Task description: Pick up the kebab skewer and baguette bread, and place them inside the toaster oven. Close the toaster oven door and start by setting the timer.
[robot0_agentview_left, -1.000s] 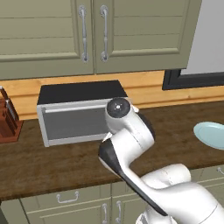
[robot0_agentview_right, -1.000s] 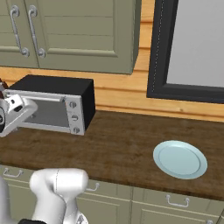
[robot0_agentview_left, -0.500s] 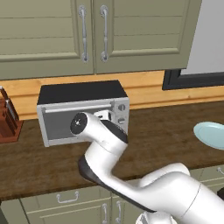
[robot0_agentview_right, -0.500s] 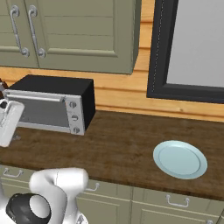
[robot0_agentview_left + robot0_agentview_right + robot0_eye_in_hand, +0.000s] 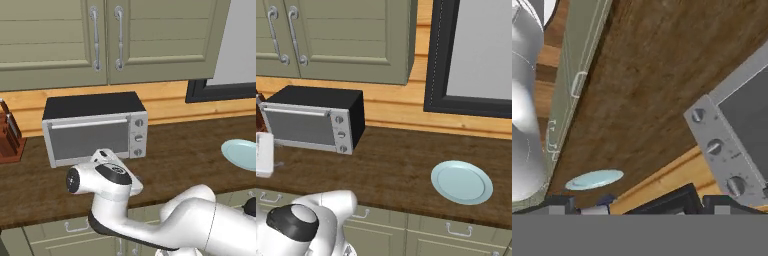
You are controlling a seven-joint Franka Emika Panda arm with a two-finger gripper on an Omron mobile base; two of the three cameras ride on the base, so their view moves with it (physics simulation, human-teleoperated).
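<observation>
A dark wooden counter [image 5: 401,160] runs beneath pale green wall cabinets [image 5: 105,40] in this rendered kitchen, a honey-coloured board behind it and a dark-framed window [image 5: 476,55] to the right. We see the toaster oven [image 5: 95,127] standing at the far left of the counter, its door [image 5: 90,138] shut upright, the bar handle [image 5: 90,123] along the top edge and three round knobs [image 5: 139,137] down the right panel. A light blue plate [image 5: 461,182] lies well apart on the right, bare, and a knife block [image 5: 9,140] stands at the far left. The kebab skewer and the baguette bread we cannot find on the counter stretches shown. We judge the door stiff and hinged low, best taken by the bar handle near its middle; the glass looks slick and poor for gripping. The gripper [image 5: 634,206] rides just in front of the oven's near face, its dark finger tips spread wide and holding nothing. In the hand view the knob panel sits close at the right.
</observation>
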